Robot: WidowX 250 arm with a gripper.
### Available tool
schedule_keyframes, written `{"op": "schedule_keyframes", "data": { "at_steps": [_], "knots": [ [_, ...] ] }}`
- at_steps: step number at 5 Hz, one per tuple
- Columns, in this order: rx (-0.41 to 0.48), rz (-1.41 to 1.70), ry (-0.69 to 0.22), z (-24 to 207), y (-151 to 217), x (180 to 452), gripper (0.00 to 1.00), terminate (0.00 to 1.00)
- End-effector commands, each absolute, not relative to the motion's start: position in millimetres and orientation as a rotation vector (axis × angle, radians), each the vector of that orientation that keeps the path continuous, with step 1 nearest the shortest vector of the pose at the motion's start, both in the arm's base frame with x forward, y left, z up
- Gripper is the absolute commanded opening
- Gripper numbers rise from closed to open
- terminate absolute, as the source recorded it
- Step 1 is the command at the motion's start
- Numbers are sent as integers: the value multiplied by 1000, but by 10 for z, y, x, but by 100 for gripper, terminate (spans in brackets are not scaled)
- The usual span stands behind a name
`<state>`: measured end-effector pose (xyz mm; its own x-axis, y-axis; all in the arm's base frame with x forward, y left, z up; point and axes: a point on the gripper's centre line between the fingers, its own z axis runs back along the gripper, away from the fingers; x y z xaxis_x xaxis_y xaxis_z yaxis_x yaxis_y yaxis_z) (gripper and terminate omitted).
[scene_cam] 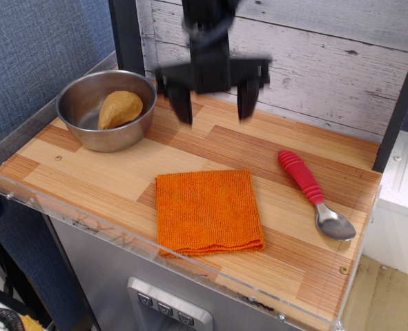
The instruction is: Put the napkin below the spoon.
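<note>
Two risks we see, biggest first. One: the napkin (208,211) lies flat below and slightly forward of the jaws, but beside the spoon (316,195), apart from it, so by our read the placement isn't met. Any re-grasp needs a pinch on thin cloth lying flush on wood; we likely get one layer only, and the fold opens or drags. Two: the spoon sits off to one side of the jaws and lower, near the table's far edge; a sideways cloth drag could nudge it, and its round metal bowl would probably skid on the smooth surface.

We see the gripper (212,103) raised well clear of the table, jaws spread wide, nothing between them. It is motion-blurred.

Surface: the wooden table (100,172) is striped plank with a clear plastic lip along the front. Room: a whitewashed plank wall (328,62) stands behind the jaws. A steel bowl (107,110) sits off to the other side, holding a tan lump (119,108).
</note>
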<state>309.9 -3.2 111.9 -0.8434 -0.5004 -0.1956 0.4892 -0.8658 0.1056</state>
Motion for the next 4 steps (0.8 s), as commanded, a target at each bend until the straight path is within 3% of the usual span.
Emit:
{"op": "schedule_keyframes", "data": {
  "at_steps": [1, 4],
  "knots": [
    [447, -2531, -144, 1775, 153, 3107, 100, 0],
    [475, -2499, -115, 1846, 150, 3087, 100, 0]
  ]
}}
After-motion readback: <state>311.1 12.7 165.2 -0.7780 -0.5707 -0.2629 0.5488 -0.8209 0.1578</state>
